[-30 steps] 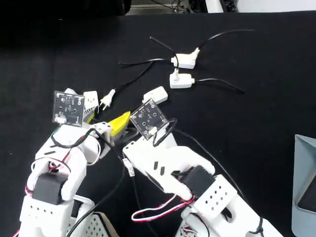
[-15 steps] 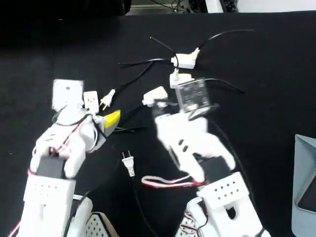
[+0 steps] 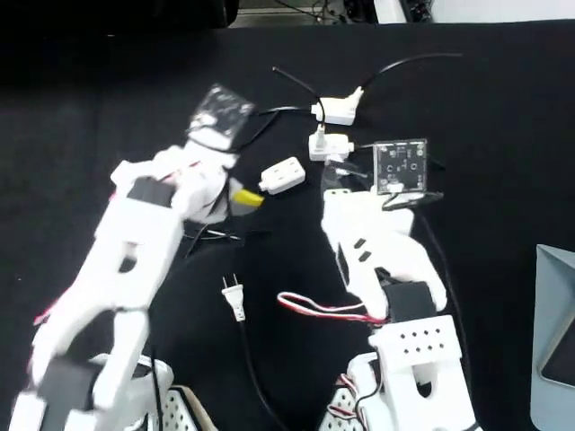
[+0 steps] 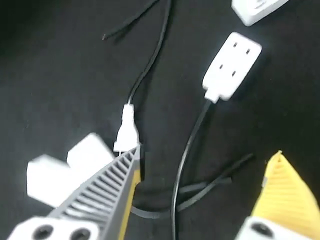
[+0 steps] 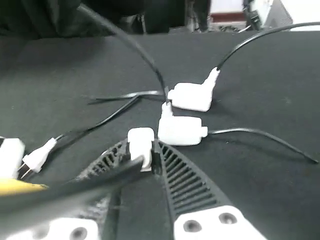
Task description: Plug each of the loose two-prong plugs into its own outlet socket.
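The left gripper [image 4: 206, 152] is hanging wide open over the black table [image 3: 503, 251], gripping nothing, its grey and yellow fingers standing well apart. A white plug [image 4: 127, 129] is lying just beside the grey finger's tip, with a second socket [image 4: 67, 170] close by it. An outlet socket [image 3: 283, 174] is lying ahead of those open jaws, its cord trailing back between them. The right gripper [image 5: 142, 150] is pointing at that same socket from the other side. Its jaws are shut, and I cannot tell whether they are touching it. Toward the far edge two filled sockets [image 3: 329, 145] are sitting close together, each with a plug seated in it. A loose plug [image 3: 233, 296] is lying between the two arms, prongs pointing away, its cord running toward the near edge. Bare cloth is stretching right of the right arm as far as a grey bin [image 3: 550, 332] at the table's right edge
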